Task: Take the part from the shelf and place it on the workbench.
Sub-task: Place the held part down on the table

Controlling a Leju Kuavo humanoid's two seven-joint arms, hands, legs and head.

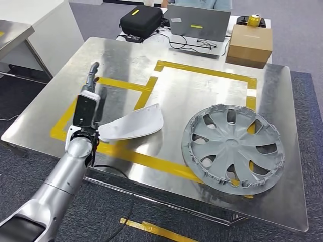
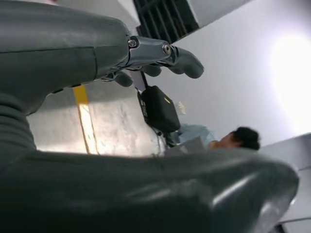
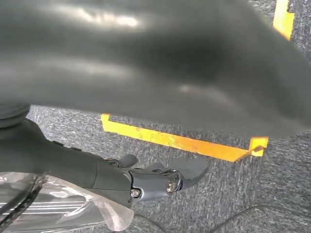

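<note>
The white curved part (image 1: 133, 124) lies flat on the steel counter (image 1: 114, 55), across the yellow tape (image 1: 205, 70), its near end hidden behind the left hand (image 1: 88, 98). That hand hovers just beside it, fingers (image 2: 183, 60) straight and apart, holding nothing. A grey wheel cover (image 1: 233, 147) lies well apart. The right hand (image 3: 154, 179) hangs over carpet, fingers loosely extended, with clear plastic (image 3: 73, 204) beside it; whether it grips that is unclear.

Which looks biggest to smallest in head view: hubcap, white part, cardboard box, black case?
1. Hubcap
2. White part
3. Cardboard box
4. Black case
</note>
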